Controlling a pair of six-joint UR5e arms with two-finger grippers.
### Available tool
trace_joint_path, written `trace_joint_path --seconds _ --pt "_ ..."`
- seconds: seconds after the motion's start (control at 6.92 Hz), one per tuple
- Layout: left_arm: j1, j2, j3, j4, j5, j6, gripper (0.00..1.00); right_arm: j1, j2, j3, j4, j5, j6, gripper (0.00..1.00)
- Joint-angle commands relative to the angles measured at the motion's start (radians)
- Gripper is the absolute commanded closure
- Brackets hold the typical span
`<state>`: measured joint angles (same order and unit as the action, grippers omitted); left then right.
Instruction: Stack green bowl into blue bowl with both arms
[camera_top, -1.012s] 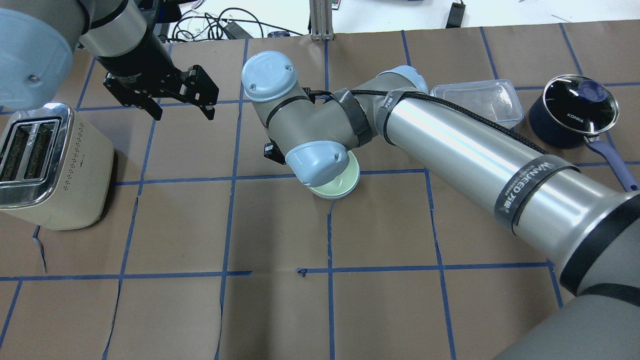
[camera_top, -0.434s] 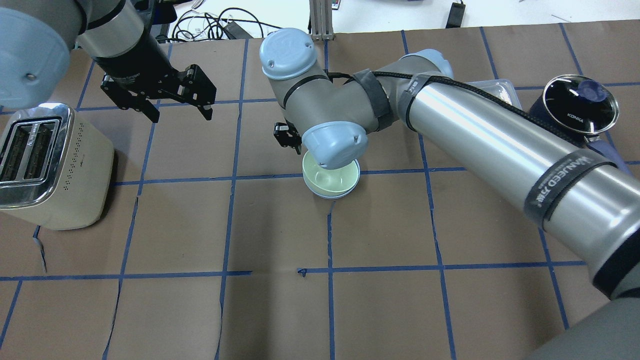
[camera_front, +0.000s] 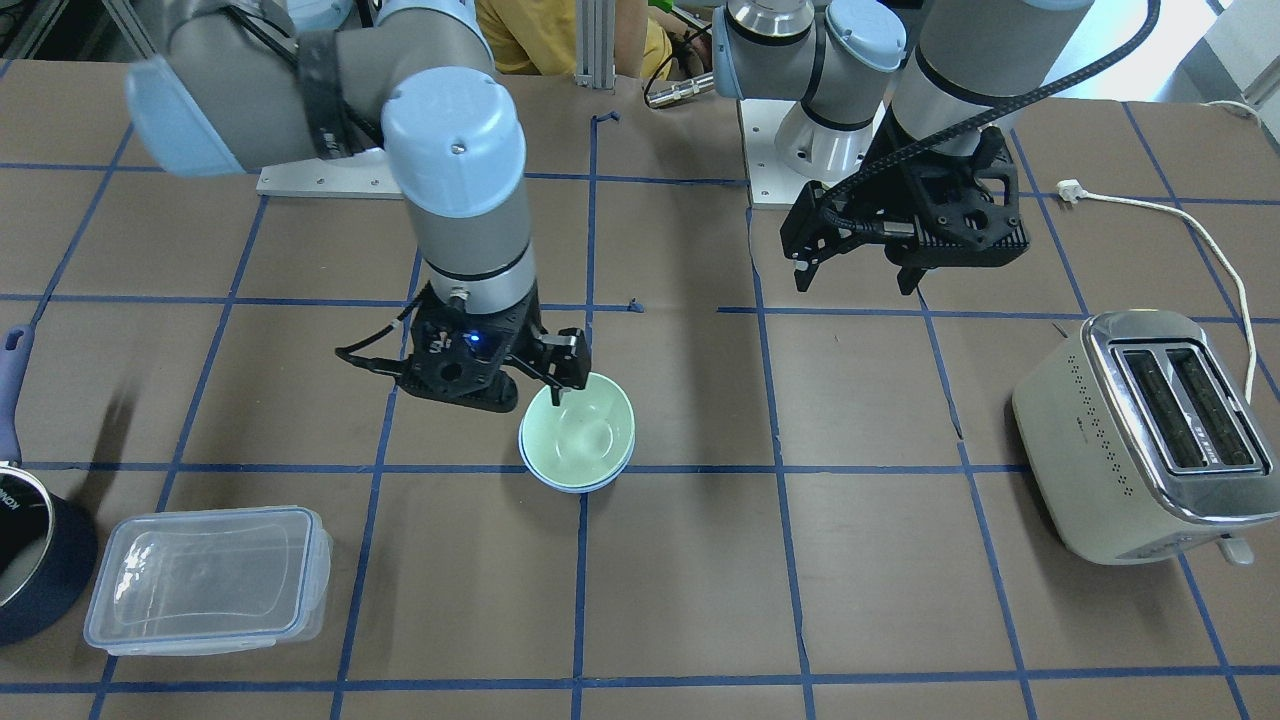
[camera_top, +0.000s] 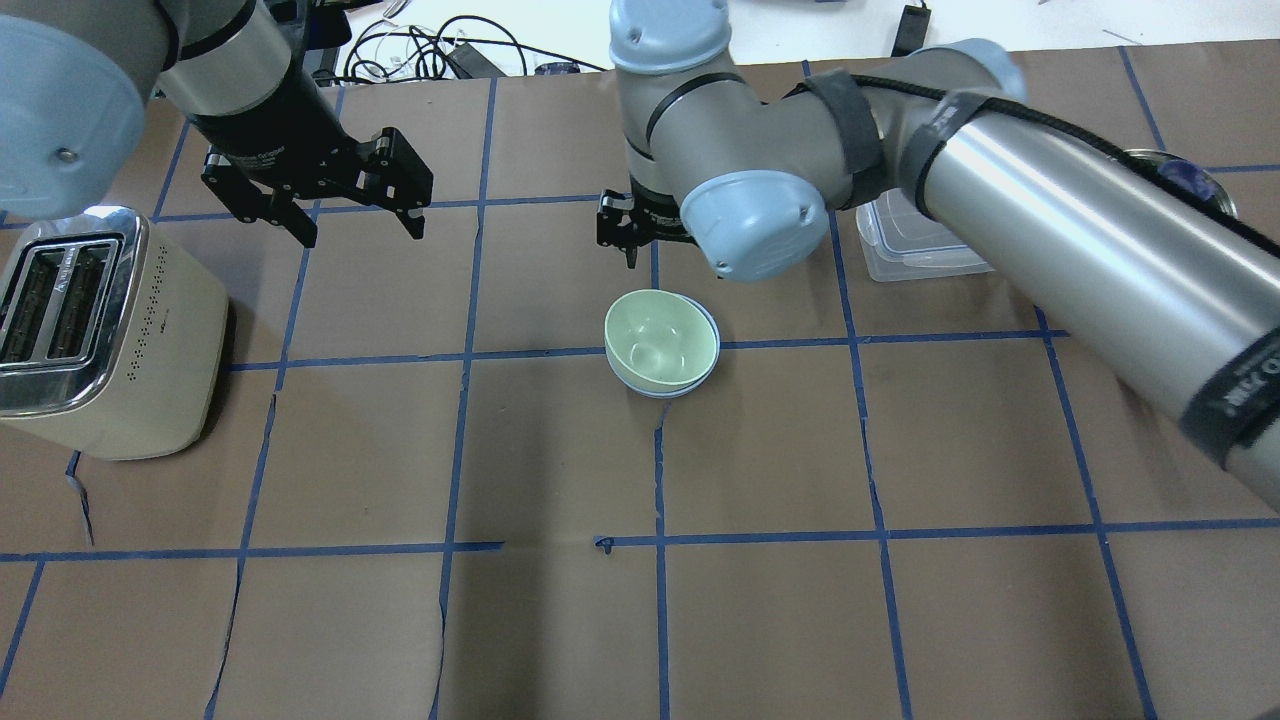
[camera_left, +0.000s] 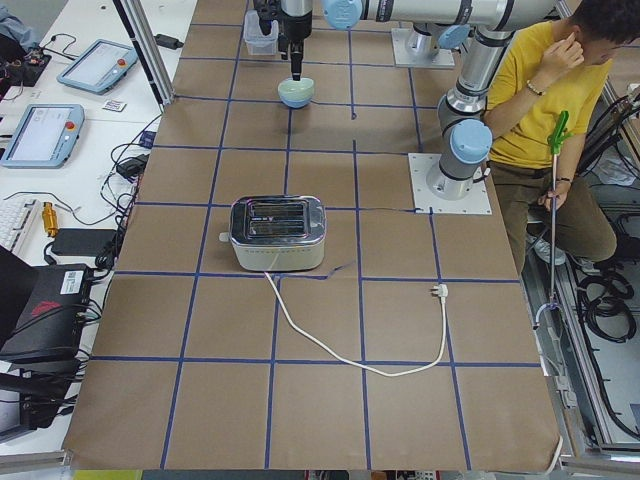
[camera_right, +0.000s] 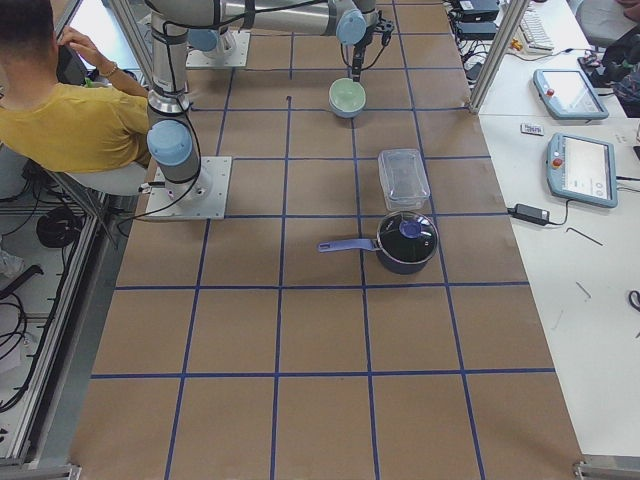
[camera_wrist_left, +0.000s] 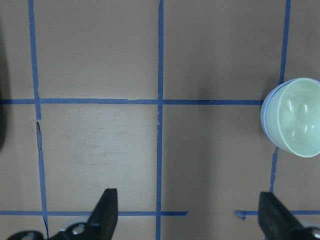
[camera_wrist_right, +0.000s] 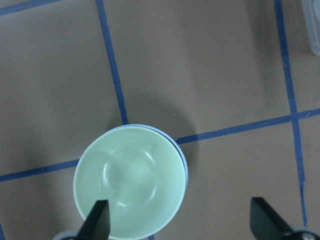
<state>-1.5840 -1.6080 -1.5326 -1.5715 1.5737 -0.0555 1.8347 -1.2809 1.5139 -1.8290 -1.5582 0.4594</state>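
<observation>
The pale green bowl (camera_top: 658, 342) sits nested inside the pale blue bowl (camera_top: 690, 385) at the table's middle. Only the blue rim shows under it, as in the front view (camera_front: 562, 485). The green bowl also shows in the front view (camera_front: 580, 430) and in both wrist views (camera_wrist_right: 130, 182) (camera_wrist_left: 295, 117). My right gripper (camera_front: 485, 390) is open and empty, hovering just above and beside the bowls, with nothing between its fingers (camera_wrist_right: 97, 220). My left gripper (camera_top: 360, 225) is open and empty, up in the air well to the left of the bowls.
A cream toaster (camera_top: 100, 330) stands at the left edge, its cord (camera_front: 1200, 220) trailing behind it. A clear plastic container (camera_front: 205, 580) and a dark blue pot (camera_right: 405, 240) sit on the right side. A person in yellow (camera_left: 530, 90) sits behind the robot's base.
My right wrist has lifted and drawn back toward the far side, uncovering the stacked bowls. The bowls and my left gripper have stayed in place.
</observation>
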Motion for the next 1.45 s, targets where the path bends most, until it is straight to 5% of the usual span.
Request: trace_joint_path --seconds 0.0,1.3 --pt "-0.001 -0.006 0.006 0.036 0.002 0.000 0.00 -0.089 -0.084 0.005 0.167 0.012 -0.096 0.00" --pt "-0.001 -0.007 0.005 0.034 0.000 -0.001 0.00 -0.265 -0.281 0.065 0.324 0.006 -0.272 0.00"
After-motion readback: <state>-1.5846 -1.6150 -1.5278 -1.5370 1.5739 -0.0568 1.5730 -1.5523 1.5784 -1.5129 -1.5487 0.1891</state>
